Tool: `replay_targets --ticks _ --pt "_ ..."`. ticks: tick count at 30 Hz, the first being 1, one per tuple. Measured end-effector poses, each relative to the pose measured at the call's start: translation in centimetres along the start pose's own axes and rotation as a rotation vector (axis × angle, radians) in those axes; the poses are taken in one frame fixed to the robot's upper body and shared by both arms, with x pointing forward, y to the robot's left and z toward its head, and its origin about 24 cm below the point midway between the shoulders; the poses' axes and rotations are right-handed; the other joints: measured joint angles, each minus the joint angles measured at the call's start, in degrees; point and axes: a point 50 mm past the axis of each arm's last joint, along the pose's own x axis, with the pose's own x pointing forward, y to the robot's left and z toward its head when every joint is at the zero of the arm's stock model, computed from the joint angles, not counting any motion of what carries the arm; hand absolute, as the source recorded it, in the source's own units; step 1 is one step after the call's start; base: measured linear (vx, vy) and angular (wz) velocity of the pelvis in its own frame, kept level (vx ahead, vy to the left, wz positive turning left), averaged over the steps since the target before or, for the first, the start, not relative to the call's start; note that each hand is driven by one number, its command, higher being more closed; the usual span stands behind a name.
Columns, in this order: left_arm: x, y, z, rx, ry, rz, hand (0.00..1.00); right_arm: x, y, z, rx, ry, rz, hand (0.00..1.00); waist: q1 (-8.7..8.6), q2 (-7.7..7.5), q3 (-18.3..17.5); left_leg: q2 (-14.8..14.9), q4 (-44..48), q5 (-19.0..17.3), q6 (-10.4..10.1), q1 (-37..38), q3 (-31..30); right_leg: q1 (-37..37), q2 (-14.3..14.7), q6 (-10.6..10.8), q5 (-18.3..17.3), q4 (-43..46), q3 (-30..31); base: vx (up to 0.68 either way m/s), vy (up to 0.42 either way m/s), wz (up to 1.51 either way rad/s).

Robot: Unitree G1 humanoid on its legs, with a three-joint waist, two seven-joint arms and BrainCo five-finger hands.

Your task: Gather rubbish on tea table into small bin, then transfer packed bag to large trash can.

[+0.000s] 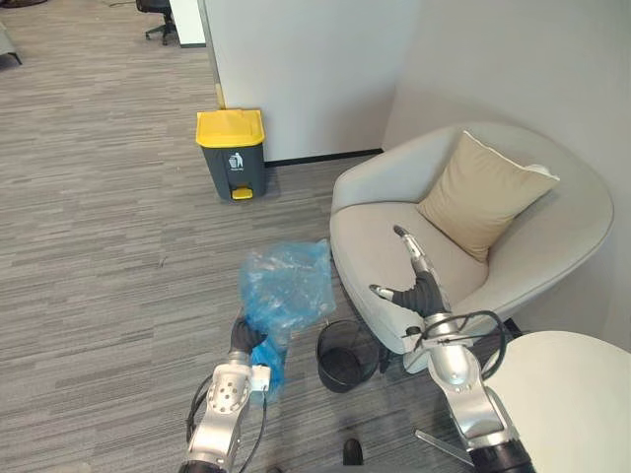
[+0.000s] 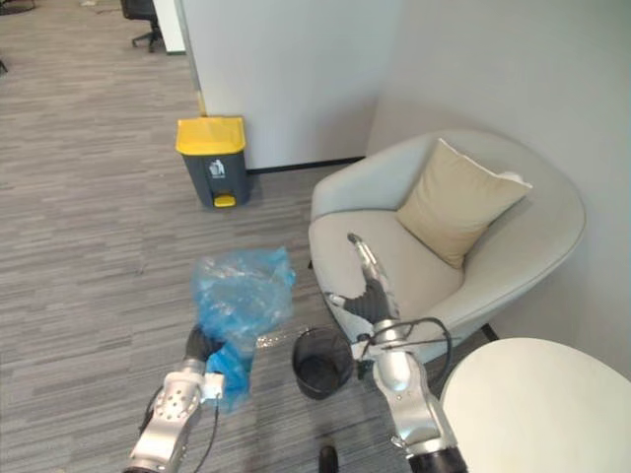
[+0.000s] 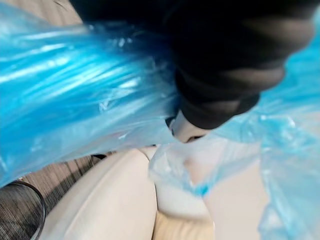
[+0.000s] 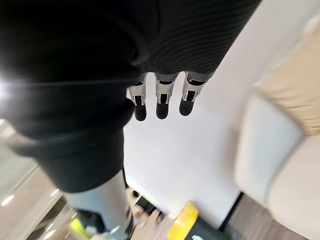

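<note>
Packed blue bag bunched at left robot hand, off floor, small bin at 3 o'clock. Fingers buried in plastic: grip closed. Yellow-lidded large trash can at 12 o'clock, well apart, left arm nearer. Right robot hand fingers straight, empty, over armchair.

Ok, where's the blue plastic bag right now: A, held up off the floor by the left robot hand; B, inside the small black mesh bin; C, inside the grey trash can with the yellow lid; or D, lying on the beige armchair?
A: the crumpled translucent blue plastic bag is up in the air, bunched at the left robot hand, beside the small black mesh bin and far from the grey trash can with the yellow lid.
</note>
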Motion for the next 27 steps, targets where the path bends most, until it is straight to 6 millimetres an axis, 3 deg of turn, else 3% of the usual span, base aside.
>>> replay_targets --ticks 2,4,5,7,8,10,13,20,27 --pt "-0.3 0.9 -0.9 -0.016 0.04 0.039 1.0 -0.7 -0.4 -1.3 0.037 0.07 -0.026 0.0 0.0 -0.03 0.1 0.0 0.2 -0.2 0.0 0.1 -0.2 0.5 -0.2 0.0 0.0 -0.4 -0.2 0.0 -0.014 0.07" --pt "-0.9 2.1 -2.8 -0.03 0.12 0.081 1.0 -2.2 -0.3 -4.2 0.088 0.221 -0.018 0.0 0.02 0.08 0.1 -0.1 1.3 -0.8 -0.1 -0.3 -0.5 0.7 -0.1 0.0 0.0 -0.4 -0.6 -0.03 -0.023 0.05" --pt "-1.0 2.2 -3.1 -0.03 0.134 0.087 1.0 -2.5 -0.2 -4.8 0.101 0.25 -0.015 0.0 0.06 0.11 0.2 -0.1 1.4 -0.8 -0.1 -0.3 -0.5 0.8 -0.2 0.0 0.0 -0.4 -0.7 -0.06 -0.02 0.02" --pt "-1.9 3.0 -5.1 -0.047 0.224 0.115 1.0 -5.0 1.0 -8.3 0.159 0.456 0.022 0.0 0.18 0.53 0.4 -0.1 1.8 -1.0 -0.2 -0.3 -0.7 1.0 -0.3 0.0 -0.2 -0.4 -1.0 -0.07 -0.025 0.03" --pt "-2.1 3.1 -5.4 -0.049 0.237 0.115 1.0 -5.4 1.2 -8.8 0.168 0.49 0.03 0.0 0.19 0.57 0.5 -0.1 1.9 -1.1 -0.3 -0.3 -0.7 1.0 -0.3 0.0 -0.2 -0.4 -1.1 -0.06 -0.027 0.07" --pt "-2.7 3.4 -7.0 -0.077 0.312 0.134 1.0 -8.4 2.4 -11.9 0.202 0.693 0.08 0.0 0.23 0.91 0.7 0.0 2.1 -1.1 -0.4 -0.3 -1.4 1.5 -0.5 -0.2 -1.0 -0.4 -1.5 -0.05 -0.026 0.13" --pt "-3.6 3.8 -8.7 -0.112 0.396 0.161 1.0 -11.2 3.5 -14.0 0.264 0.866 0.094 0.0 0.53 1.23 1.0 0.2 2.0 -1.1 -0.4 -0.3 -1.8 1.6 -0.4 0.0 -1.3 -0.4 -1.9 -0.03 -0.031 0.08" --pt "-5.5 3.8 -11.6 -0.129 0.558 0.169 1.0 -14.6 4.4 -16.2 0.328 1.076 0.081 0.0 0.78 1.31 1.0 0.1 2.0 -1.1 -0.4 0.2 -2.8 2.6 -0.4 -0.3 -1.1 -0.4 -3.1 0.0 -0.004 0.07" --pt "-7.1 3.5 -13.6 -0.128 0.671 0.169 1.0 -15.1 4.6 -16.7 0.349 1.139 0.058 0.0 0.86 1.35 1.1 -0.1 2.0 -1.1 -0.4 1.2 -3.2 3.7 -0.5 -0.2 -1.2 -0.4 -3.5 -0.02 -0.006 0.02"
